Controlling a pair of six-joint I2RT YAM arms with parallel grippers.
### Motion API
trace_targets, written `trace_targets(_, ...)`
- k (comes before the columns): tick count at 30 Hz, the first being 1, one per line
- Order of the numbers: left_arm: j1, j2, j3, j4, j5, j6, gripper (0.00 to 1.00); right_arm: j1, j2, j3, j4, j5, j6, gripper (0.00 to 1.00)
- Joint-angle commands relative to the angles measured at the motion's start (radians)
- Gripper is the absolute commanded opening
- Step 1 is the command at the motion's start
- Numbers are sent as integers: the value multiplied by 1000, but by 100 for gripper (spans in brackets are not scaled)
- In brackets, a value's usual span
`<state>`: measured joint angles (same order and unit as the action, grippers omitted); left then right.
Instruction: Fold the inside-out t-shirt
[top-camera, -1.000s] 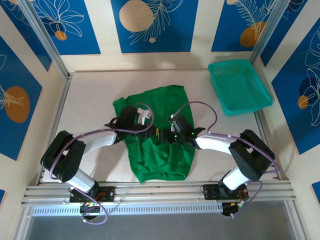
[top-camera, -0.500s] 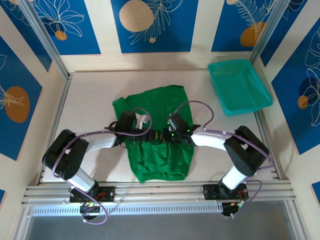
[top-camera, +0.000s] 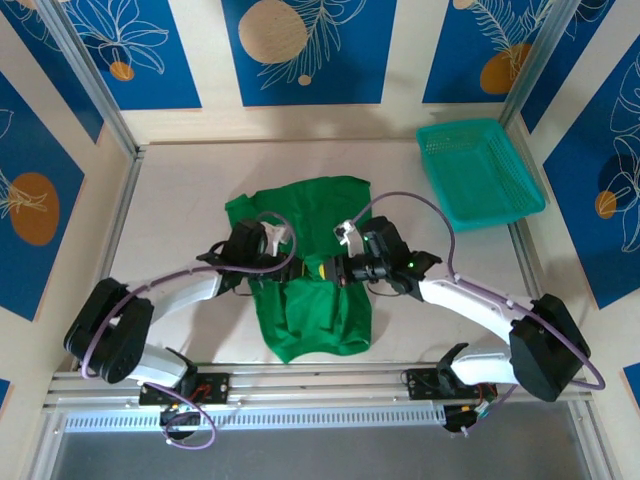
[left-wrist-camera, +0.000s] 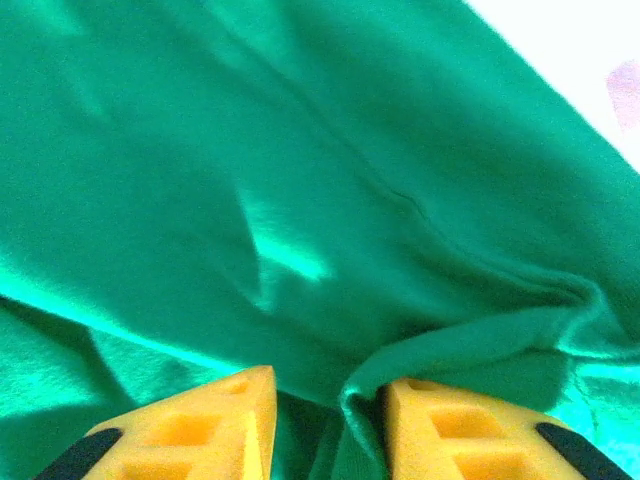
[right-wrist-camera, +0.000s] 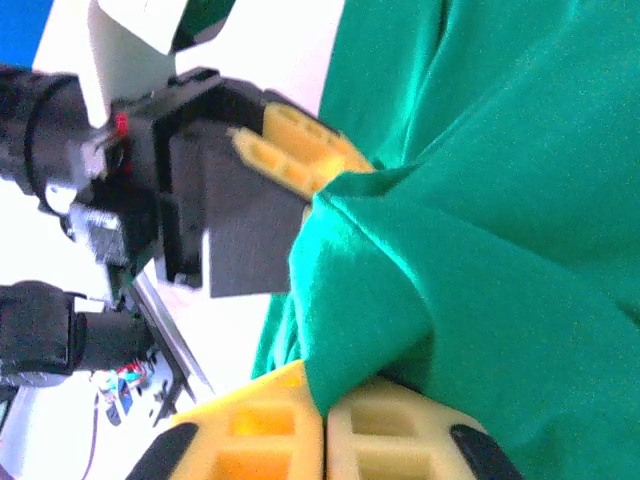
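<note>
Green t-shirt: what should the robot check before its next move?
1. Right gripper pinching the t-shirt: ok, shut on a fold.
2. Left gripper holding cloth: cannot tell; a fold sits between its parted fingers.
3. Room between the two grippers: not ok, they look crowded together mid-shirt.
4. T-shirt lying flat: not ok, its near half is bunched and wrinkled.
5. Basket out of the way: ok, apart, at the far right.

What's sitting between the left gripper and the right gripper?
A raised fold of the green t-shirt runs from the left gripper straight to the right gripper. The right wrist view shows it.
</note>
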<state>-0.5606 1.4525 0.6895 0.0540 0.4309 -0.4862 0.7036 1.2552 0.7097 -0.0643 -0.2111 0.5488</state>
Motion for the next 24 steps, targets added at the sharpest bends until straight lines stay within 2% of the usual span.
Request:
trace_targets(1,-1,85,-16,18,-81,8,35,45,-25,-66,74,-21,-119,24)
trace_targets(4,-2,115,9,-5,-82,12,38,89,18,-95,92,-14,-111,30)
trace_targets(7,-2,84,-19,5,-76,10,43,91,57,-94,69,-36,-75,28)
trace_targets(9,-2,44,-24,-42,-74,21,45,85,66,-86,31,-9,-64,20)
trace_targets(11,-2,-16,-34,-101,-72,14,46,60,57,-76,16,-66,-56,0)
trace_targets(13,-5,-92,-53,-137,-51,-13,46,26,40,-35,-9,-210,-35,0)
trace_targets(14,-7,-122,-59,-147,-39,-21,47,25,29,-5,-45,-227,-32,0)
trace_targets(15,-10,-154,-59,-169,-29,-26,47,32,20,38,-97,-200,-31,1)
trace_targets(17,-13,-199,-43,-231,-28,-31,47,42,20,113,-212,-64,-24,29)
trace_targets(18,-15,-217,-34,-257,-29,-39,47,42,28,137,-241,4,-30,38)
trace_targets(21,-32,-202,-20,-218,52,-48,46,29,69,147,-270,157,-23,41)
trace_targets(22,-43,-173,-1,-201,91,-40,46,20,85,143,-264,154,-12,41)
trace_targets(24,-71,-112,53,-224,92,-32,45,15,114,140,-252,115,12,41)
